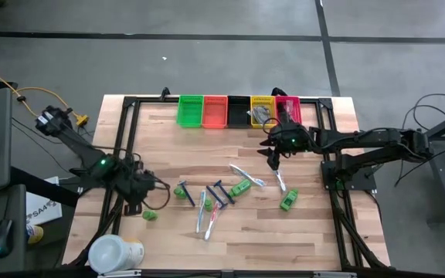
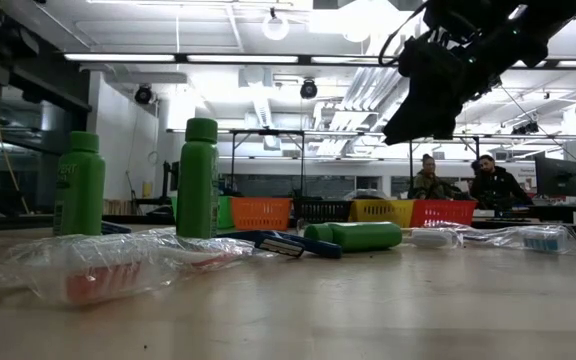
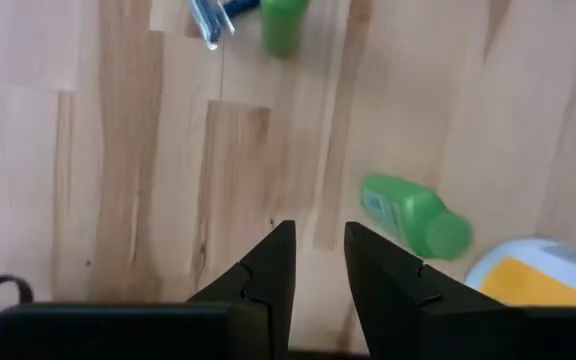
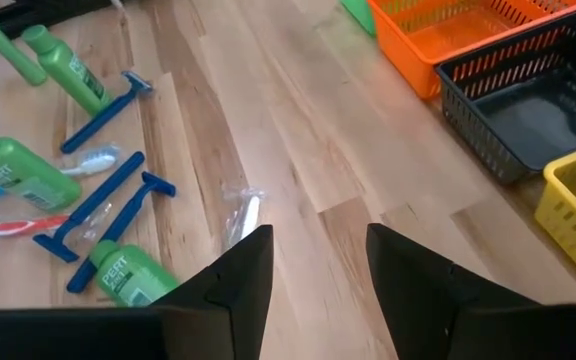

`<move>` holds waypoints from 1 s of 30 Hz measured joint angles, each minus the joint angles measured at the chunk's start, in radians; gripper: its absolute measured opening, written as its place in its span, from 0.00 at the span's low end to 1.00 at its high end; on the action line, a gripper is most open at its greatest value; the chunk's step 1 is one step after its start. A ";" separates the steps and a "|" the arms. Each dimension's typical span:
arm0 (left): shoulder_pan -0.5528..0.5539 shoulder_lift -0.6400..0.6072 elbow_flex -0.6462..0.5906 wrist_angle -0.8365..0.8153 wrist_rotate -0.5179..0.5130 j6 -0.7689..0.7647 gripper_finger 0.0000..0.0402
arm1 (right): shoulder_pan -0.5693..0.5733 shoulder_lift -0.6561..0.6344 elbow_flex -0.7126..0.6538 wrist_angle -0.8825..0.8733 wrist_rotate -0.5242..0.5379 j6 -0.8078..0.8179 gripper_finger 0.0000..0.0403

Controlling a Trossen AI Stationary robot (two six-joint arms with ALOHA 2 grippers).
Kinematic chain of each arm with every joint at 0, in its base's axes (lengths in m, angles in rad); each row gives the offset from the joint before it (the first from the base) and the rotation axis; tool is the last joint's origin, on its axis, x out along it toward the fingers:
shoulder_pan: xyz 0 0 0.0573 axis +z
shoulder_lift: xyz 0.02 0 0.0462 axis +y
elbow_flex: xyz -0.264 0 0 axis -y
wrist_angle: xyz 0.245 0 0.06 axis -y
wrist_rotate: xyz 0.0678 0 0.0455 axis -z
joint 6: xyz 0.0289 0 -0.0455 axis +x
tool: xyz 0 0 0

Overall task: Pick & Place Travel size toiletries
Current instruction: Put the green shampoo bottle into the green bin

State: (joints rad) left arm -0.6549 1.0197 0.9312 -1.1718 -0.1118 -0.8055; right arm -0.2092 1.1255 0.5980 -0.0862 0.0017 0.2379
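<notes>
High view first: the toiletries lie loose in the lower middle of the frame, green mini bottles [image 1: 242,188], blue razors [image 1: 219,193] and wrapped toothbrushes [image 1: 247,176] scattered on the worktop [image 1: 315,232]. The coloured bins [image 1: 215,111] line the top edge, most likely so each item can be sorted in. The right gripper [image 1: 273,158] hovers right of centre, just below the bins; its wrist view shows its jaws [image 4: 313,275] parted with nothing between them, so it looks poised to reach for something. The left gripper [image 1: 147,185] sits at left; its fingers [image 3: 318,275] stand a little apart, empty, with one green bottle [image 3: 418,218] lying just beside. The yellow bin [image 1: 262,110] holds something grey. The white tub [image 1: 110,253] is near the bottom edge.
</notes>
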 joint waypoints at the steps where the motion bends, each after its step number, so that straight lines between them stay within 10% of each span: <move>1: -0.015 0.021 0.020 -0.005 0.002 -0.008 0.22 | 0.000 0.000 0.000 -0.006 0.000 -0.003 0.39; 21: -0.125 0.240 0.140 0.008 0.124 -0.219 0.24 | 0.000 0.000 0.000 -0.054 0.000 -0.044 0.39; 30: -0.124 0.254 0.140 0.012 0.120 -0.283 0.52 | 0.000 0.000 0.000 -0.062 0.000 -0.048 0.39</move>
State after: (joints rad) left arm -0.7792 1.2732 1.0714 -1.1594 0.0082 -1.0885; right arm -0.2092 1.1255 0.5980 -0.1481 0.0013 0.1898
